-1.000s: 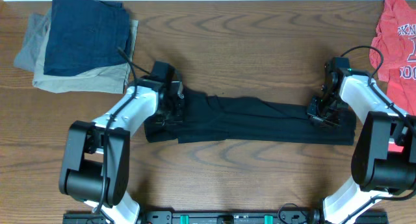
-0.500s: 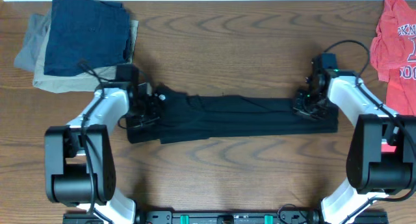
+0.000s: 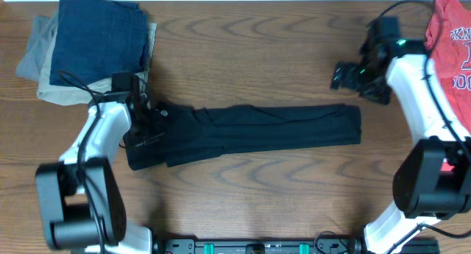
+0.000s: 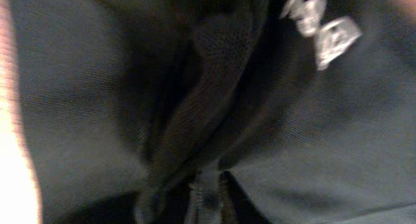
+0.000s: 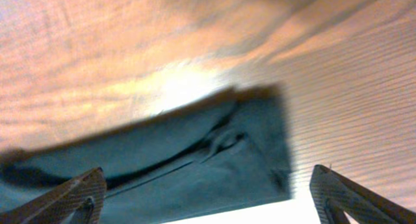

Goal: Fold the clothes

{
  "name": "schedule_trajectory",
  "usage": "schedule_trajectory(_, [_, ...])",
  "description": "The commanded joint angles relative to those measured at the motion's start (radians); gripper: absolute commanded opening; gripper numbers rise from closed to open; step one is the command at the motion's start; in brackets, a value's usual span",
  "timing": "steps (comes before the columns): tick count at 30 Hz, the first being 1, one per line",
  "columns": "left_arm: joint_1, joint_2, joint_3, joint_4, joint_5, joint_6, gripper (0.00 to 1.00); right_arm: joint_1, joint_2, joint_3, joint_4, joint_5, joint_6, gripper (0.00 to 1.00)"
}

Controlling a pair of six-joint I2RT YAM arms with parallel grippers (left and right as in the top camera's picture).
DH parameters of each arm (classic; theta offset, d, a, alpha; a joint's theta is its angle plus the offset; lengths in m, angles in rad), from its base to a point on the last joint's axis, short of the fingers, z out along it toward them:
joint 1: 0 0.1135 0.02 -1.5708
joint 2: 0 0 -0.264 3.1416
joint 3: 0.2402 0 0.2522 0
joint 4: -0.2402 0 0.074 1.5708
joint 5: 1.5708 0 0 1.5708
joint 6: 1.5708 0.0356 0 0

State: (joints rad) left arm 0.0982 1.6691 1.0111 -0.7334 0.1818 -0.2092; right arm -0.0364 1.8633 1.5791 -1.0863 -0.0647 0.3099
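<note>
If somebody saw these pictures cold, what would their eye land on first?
The black shirt, folded into a long narrow band across the middle of the table, stands out most. The left gripper sits on its left end, while the right gripper hangs open over bare wood, clear of its right end. A red t-shirt lies in the far right corner and a stack of folded garments in the far left.

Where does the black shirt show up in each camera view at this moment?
Overhead: black shirt, a long strip across the middle of the table.
Left wrist: the shirt fills the frame, close and blurred.
Right wrist: only its right end, bottom centre.
Landmark: white logo, by the strip's left end overhead, upper right in left wrist; absent from right wrist.
</note>
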Motion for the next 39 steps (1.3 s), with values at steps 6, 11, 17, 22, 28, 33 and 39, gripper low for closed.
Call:
schedule_trajectory(6, [0.007,-0.144,0.033,-0.049,-0.033,-0.003,0.91,-0.166,0.015,-0.041,0.004,0.019,-0.092,0.99])
schedule_trajectory(11, [0.007,-0.145,0.033,-0.077,-0.033,-0.034,0.98,-0.199,0.022,-0.223,0.157,-0.17,-0.212,0.99])
schedule_trajectory(17, [0.007,-0.145,0.033,-0.077,-0.033,-0.037,0.98,-0.201,0.022,-0.382,0.299,-0.336,-0.246,0.97])
schedule_trajectory(22, [0.007,-0.145,0.033,-0.077,-0.033,-0.037,0.98,-0.18,0.022,-0.458,0.342,-0.349,-0.245,0.95])
schedule_trajectory(28, [0.007,-0.145,0.033,-0.076,-0.033,-0.037,0.98,-0.13,0.022,-0.52,0.412,-0.429,-0.244,0.91])
schedule_trajectory(33, [0.007,-0.145,0.033,-0.074,-0.033,-0.037,0.98,-0.076,0.022,-0.528,0.422,-0.44,-0.229,0.49])
schedule_trajectory(39, [0.007,-0.145,0.033,-0.074,-0.033,-0.037,0.98,-0.069,0.022,-0.512,0.443,-0.355,-0.15,0.02])
